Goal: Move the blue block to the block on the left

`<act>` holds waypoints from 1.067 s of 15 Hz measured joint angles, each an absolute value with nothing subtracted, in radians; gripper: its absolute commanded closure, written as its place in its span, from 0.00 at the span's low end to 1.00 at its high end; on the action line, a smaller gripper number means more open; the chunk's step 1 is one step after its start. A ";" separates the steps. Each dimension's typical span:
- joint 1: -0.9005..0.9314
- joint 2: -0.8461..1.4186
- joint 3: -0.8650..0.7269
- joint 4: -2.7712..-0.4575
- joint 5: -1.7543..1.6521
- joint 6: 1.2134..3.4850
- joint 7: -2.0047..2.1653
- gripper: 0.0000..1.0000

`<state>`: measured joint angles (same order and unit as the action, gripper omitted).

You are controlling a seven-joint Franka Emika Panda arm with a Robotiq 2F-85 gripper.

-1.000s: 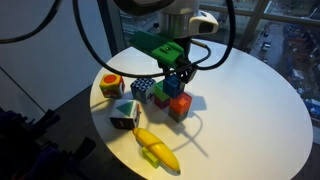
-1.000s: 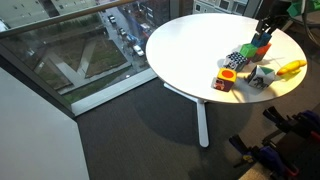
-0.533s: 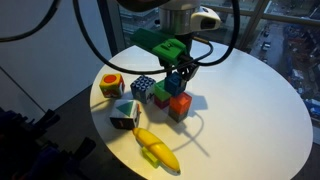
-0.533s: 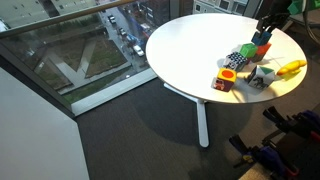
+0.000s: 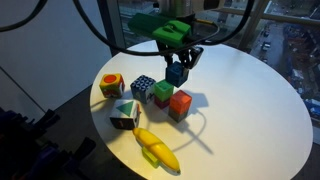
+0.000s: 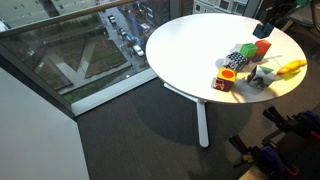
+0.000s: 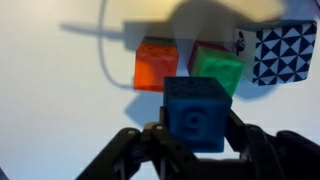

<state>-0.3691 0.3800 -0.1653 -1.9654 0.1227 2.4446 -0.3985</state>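
The blue block (image 5: pixel 177 73) hangs in the air above the cluster of cubes, with my gripper (image 5: pixel 178 70) shut on it. In the wrist view the blue block (image 7: pixel 196 113) fills the space between the black fingers (image 7: pixel 135 150), with my gripper (image 7: pixel 196 130) clamped on its sides. The block, a yellow-orange cube with a red round mark (image 5: pixel 111 85), sits alone at the left of the table, well apart from the gripper. It also shows near the table's front edge as the yellow-orange cube (image 6: pixel 225 82).
Under the gripper stand an orange-red cube (image 5: pixel 181 103), a green cube (image 5: pixel 163 93) and a checkered cube (image 5: pixel 143 88). A white block with a green triangle (image 5: pixel 124 113) and a banana (image 5: pixel 157 148) lie nearer the edge of the round white table (image 5: pixel 250 100).
The gripper has risen with the blue block, lifting it off the cluster of cubes. The other objects have not moved.
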 measured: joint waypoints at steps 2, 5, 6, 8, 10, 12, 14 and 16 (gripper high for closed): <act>-0.368 0.360 -0.156 -1.974 0.123 2.443 -0.414 0.70; -0.357 0.335 -0.147 -1.994 0.123 2.443 -0.417 0.70; -0.350 0.329 -0.146 -2.000 0.123 2.443 -0.417 0.70; -0.335 0.321 -0.146 -2.015 0.123 2.443 -0.410 0.70; -0.318 0.315 -0.147 -2.033 0.122 2.444 -0.388 0.70; -0.299 0.311 -0.147 -2.054 0.113 2.445 -0.358 0.70; -0.280 0.307 -0.147 -2.078 0.102 2.448 -0.330 0.70; -0.262 0.303 -0.147 -2.101 0.089 2.450 -0.315 0.70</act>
